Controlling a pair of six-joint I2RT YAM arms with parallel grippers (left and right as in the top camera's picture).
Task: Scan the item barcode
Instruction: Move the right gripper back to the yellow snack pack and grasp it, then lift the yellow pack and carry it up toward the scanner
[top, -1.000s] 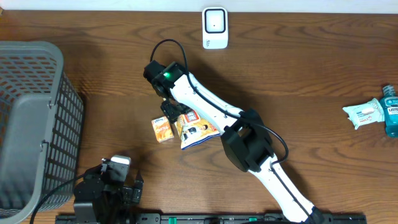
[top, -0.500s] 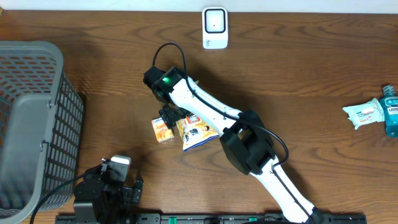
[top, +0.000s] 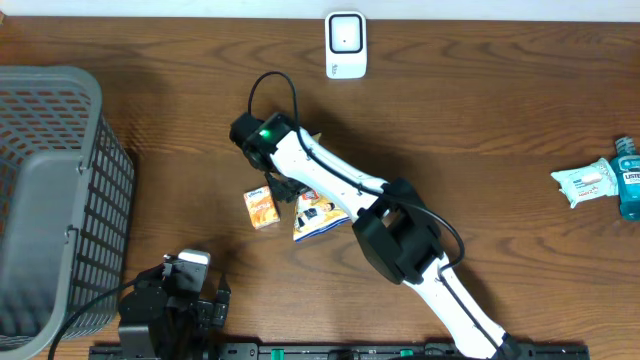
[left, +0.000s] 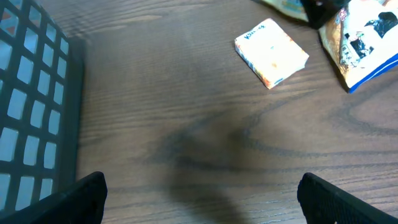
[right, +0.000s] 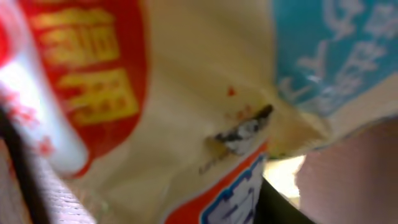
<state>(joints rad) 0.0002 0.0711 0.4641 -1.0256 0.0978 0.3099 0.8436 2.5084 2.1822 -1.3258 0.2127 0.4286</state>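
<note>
Snack packet: flat on the desk, just below centre of the overhead frame, well apart from the scanner at top centre. Fills the right wrist view, pressed close to the lens. Right claw at its upper-left edge; clamped or apart, cannot tell. Small orange box just beside it, to the left. Left claw spread wide, raised at lower left near the basket. Likely risks: pinching only a thin foil corner, so slipping or swinging on the lift; snagging the box as well; presenting the packet with its barcode turned away from the scanner.
</note>
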